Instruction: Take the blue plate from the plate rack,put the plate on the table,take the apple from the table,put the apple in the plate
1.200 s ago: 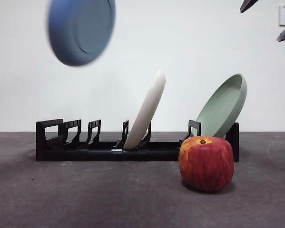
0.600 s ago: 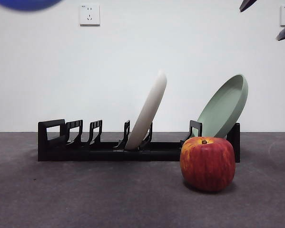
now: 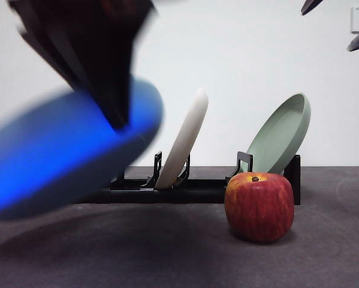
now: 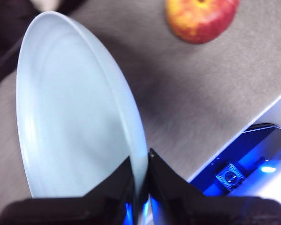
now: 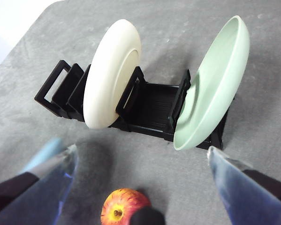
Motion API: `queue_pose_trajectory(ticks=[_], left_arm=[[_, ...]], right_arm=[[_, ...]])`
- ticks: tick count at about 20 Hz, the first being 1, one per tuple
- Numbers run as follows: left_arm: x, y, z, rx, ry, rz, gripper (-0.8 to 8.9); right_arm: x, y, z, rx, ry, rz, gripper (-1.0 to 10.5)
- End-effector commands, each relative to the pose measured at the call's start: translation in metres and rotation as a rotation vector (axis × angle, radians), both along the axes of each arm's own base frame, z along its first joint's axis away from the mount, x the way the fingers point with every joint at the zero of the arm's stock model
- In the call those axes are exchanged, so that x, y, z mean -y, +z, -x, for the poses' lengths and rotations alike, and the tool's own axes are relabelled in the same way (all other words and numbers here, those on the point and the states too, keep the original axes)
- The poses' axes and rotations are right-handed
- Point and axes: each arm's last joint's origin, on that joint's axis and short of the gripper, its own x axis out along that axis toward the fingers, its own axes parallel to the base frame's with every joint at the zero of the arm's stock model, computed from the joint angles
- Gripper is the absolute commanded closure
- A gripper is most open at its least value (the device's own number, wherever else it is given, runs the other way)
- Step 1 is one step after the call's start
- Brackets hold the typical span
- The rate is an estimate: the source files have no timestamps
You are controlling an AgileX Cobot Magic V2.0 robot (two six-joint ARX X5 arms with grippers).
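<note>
Holding blue plate

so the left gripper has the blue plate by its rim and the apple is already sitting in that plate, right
Not quite. The left gripper does have the blue plate by its rim, but the apple isn't in it. The front view shows the apple on the table in front of the rack, apart from the plate, which is tilted above the table.
</note>
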Motion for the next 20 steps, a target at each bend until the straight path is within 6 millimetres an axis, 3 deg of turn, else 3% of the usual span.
queue_pose_trajectory(ticks=[1, 4, 7, 9, 10, 12, 14, 16, 18, 20], left_arm=[[0.015, -0.023, -0.011, -0.024, -0.074, -0.061, 8.22], [0.031, -0.055, -0.027, -0.114, -0.133, -0.093, 8.22], [0.032, -0.068, -0.035, -0.198, -0.137, -0.096, 7.72], [0.032, -0.065, -0.036, -0.221, -0.146, -0.068, 4.59], [0.032, -0.062, -0.037, -0.223, -0.145, -0.055, 3.52], [0.033, -0.054, -0.038, -0.206, -0.146, -0.028, 3.38], [0.033, -0.034, -0.038, -0.170, -0.150, 0.024, 3.38], [0.027, 0.006, -0.036, -0.099, -0.154, 0.121, 3.38], [0.010, 0.056, -0.029, 0.032, -0.141, 0.240, 3.38], [-0.020, 0.106, -0.017, 0.181, -0.116, 0.357, 3.43]], right_arm=[[0.000, 0.001, 0.000, 0.004, -0.003, -0.007, 4.7], [0.000, 0.001, 0.000, 0.000, -0.007, -0.011, 4.7], [0.000, 0.001, 0.000, 0.000, -0.007, -0.011, 4.7], [0.000, 0.001, 0.000, 0.000, -0.006, -0.012, 4.7], [0.000, 0.001, 0.000, 0.000, -0.006, -0.012, 4.7], [0.000, 0.001, 0.000, -0.008, -0.003, -0.022, 4.8], [-0.001, 0.001, 0.001, -0.014, 0.003, -0.025, 4.8], [-0.008, 0.000, 0.002, -0.025, 0.075, -0.046, 4.8], [-0.021, -0.001, 0.005, -0.022, 0.135, -0.026, 4.7], [-0.035, -0.004, 0.006, -0.024, 0.149, 0.027, 4.7]])
